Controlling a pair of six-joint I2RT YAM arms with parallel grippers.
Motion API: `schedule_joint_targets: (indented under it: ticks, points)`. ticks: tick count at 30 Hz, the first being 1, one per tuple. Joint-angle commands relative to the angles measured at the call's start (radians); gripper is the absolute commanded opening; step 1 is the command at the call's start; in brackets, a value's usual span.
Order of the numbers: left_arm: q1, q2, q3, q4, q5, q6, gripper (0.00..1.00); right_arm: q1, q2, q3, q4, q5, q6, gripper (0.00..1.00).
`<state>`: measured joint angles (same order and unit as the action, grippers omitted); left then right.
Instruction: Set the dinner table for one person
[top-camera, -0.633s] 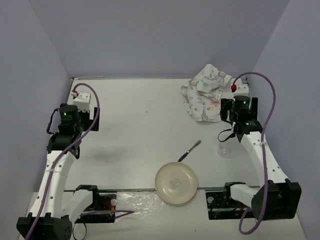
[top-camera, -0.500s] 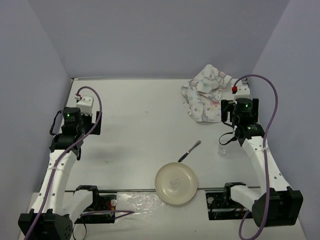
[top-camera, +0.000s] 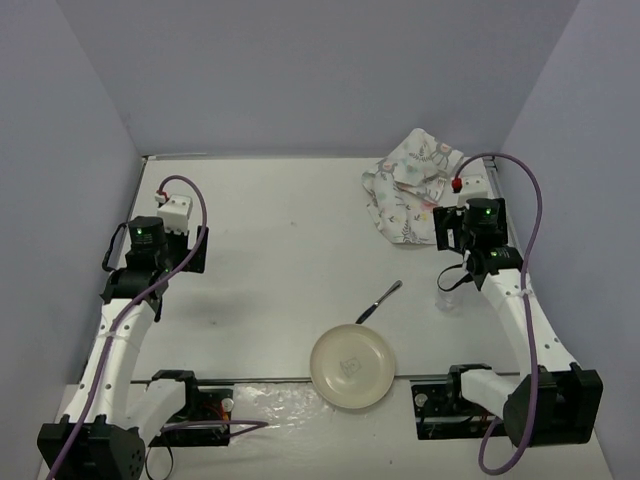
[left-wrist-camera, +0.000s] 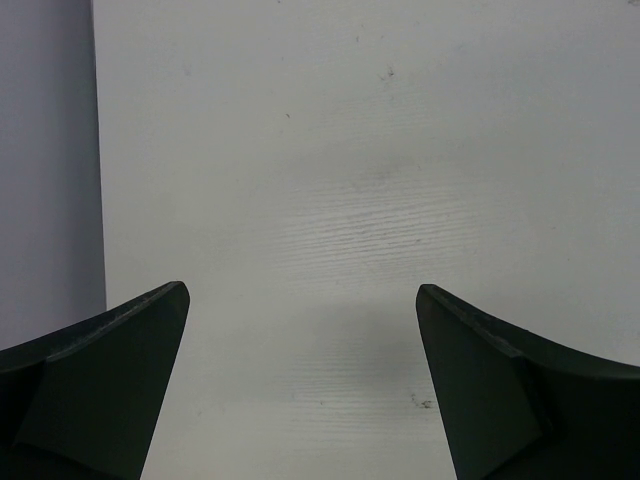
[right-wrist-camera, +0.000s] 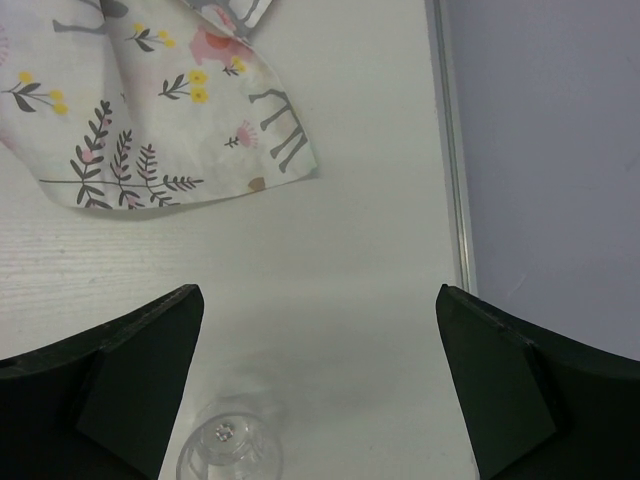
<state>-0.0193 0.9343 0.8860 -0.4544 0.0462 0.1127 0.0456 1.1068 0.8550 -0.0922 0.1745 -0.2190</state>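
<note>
Glass (right-wrist-camera: 228, 450) beside right arm, claw (right-wrist-camera: 315, 295) spread — crumpled placemat (right-wrist-camera: 150, 100) just beyond

Table (top-camera: 270, 230): plate (top-camera: 352, 367), cloth (top-camera: 410, 185), glass (top-camera: 449, 298), maybe knife (top-camera: 380, 300)

The right wrist view's bottom edge crops the glass (right-wrist-camera: 229, 446).

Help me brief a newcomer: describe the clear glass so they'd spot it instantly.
Start at the white dinner table and go to its right side, just nearer the arms than the crumpled printed cloth. The glass stands beside the right arm, right of the utensil and plate; it alone is transparent.
</note>
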Motion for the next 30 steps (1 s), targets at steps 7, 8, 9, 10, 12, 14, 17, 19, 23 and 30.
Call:
schedule_joint_targets:
  ticks: [7, 8, 9, 10, 12, 14, 17, 19, 23, 30]
  points:
    - [0.004, -0.022, 0.003, 0.06, 0.015, 0.022, 0.97, -0.03, 0.482, 0.377, 0.003, -0.045, -0.167, 1.0]
    - [0.004, -0.024, 0.0, 0.059, 0.009, 0.027, 0.97, -0.03, 0.527, 0.415, -0.005, -0.069, -0.167, 1.0]
    - [0.004, -0.023, -0.001, 0.056, 0.005, 0.03, 0.97, -0.03, 0.569, 0.45, -0.008, -0.086, -0.169, 1.0]
    - [0.004, -0.023, 0.0, 0.055, 0.003, 0.031, 0.97, -0.03, 0.601, 0.462, -0.009, -0.094, -0.165, 1.0]
    - [0.003, -0.01, -0.004, 0.055, 0.004, 0.044, 0.97, -0.037, 0.673, 0.552, -0.026, -0.104, -0.151, 1.0]
    - [0.002, -0.002, -0.006, 0.058, 0.001, 0.048, 0.97, -0.041, 0.762, 0.611, -0.051, -0.12, -0.15, 1.0]
    - [0.002, 0.019, -0.007, 0.074, -0.004, 0.054, 0.97, -0.041, 0.873, 0.72, -0.109, -0.135, -0.144, 0.98]
    - [0.001, 0.035, -0.007, 0.083, -0.007, 0.057, 0.97, -0.041, 0.92, 0.777, -0.146, -0.146, -0.143, 0.94]
    - [-0.002, 0.06, -0.008, 0.094, -0.01, 0.058, 0.97, -0.041, 0.992, 0.825, -0.169, -0.148, -0.126, 0.92]
    - [-0.005, 0.091, -0.008, 0.115, -0.017, 0.064, 0.97, -0.069, 1.078, 0.867, -0.212, -0.196, -0.131, 0.48]
